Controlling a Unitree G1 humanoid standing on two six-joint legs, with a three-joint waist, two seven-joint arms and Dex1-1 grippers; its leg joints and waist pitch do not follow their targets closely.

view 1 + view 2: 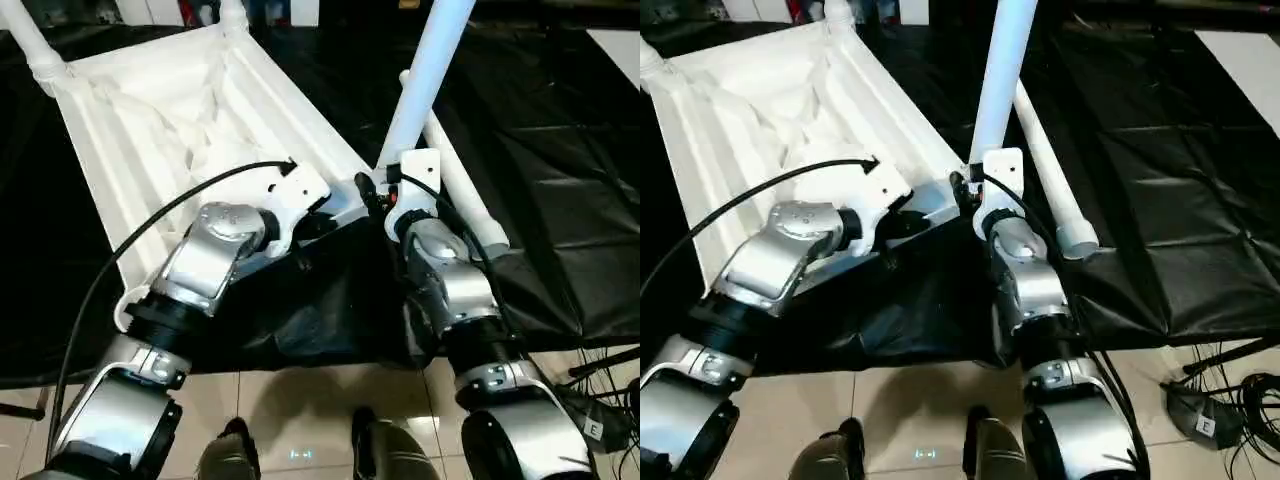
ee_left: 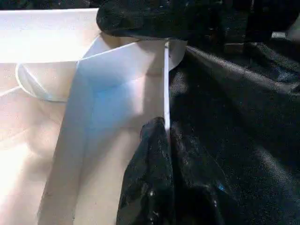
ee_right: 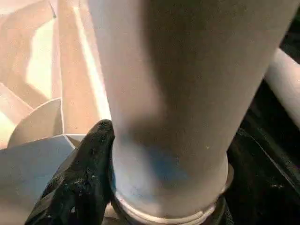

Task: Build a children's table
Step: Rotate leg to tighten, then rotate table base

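Observation:
The white tabletop lies upside down on a black cloth, ribbed underside up. Two legs stand in its far corners. My right gripper is shut on a third white leg, which stands upright with its lower end at the round socket of the near right corner. One black finger presses on the leg's side. My left gripper is shut on the thin rim of the tabletop right beside that corner. Another leg lies on the cloth to the right.
The black cloth covers the work surface and hangs over its near edge. Tiled floor and my feet show below. Cables lie on the floor at the near right. A black cable loops over my left forearm.

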